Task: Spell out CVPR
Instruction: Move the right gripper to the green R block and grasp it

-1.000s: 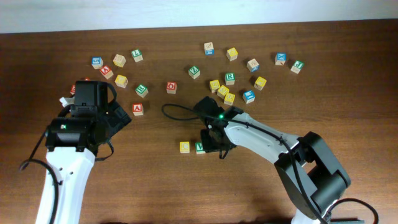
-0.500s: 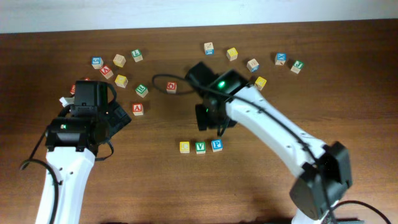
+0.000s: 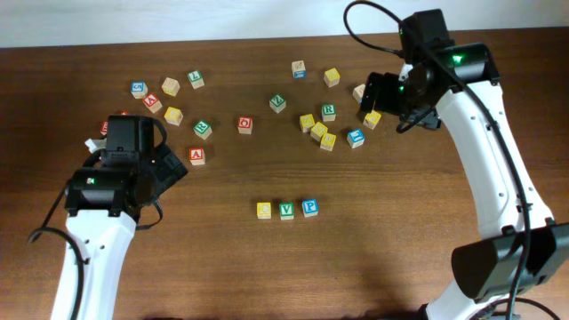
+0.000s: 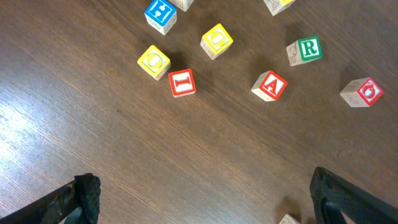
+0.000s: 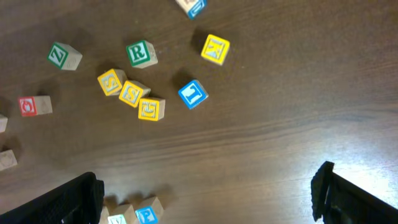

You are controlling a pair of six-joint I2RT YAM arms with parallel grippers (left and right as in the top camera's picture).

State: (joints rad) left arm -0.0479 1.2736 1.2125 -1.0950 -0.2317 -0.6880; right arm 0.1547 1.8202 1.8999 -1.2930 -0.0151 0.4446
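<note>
Near the table's middle front, three cubes stand in a row: a yellow-faced cube [image 3: 264, 210], the green V [image 3: 286, 211] and the blue P [image 3: 309, 208]. The V [image 5: 118, 219] and P [image 5: 147, 215] also show at the bottom left of the right wrist view. One green R [image 3: 328, 111] [image 5: 140, 54] sits in the back cluster. Another green R [image 3: 203, 130] [image 4: 305, 50] lies near my left arm. My right gripper [image 3: 380, 96] [image 5: 205, 199] hangs open and empty, high over the back right. My left gripper [image 3: 173, 167] [image 4: 202, 199] is open and empty over bare wood at the left.
Loose cubes lie across the back of the table: a red A [image 3: 196, 156], a red cube [image 3: 244, 124], yellow cubes [image 3: 317, 131] beside the R, a blue cube [image 3: 356, 138], and others at the far left [image 3: 169, 86] and far right [image 3: 402, 84].
My right gripper let go of the blue P next to the V, opened wide, and swung up and away to the back right. The left arm has not moved.
</note>
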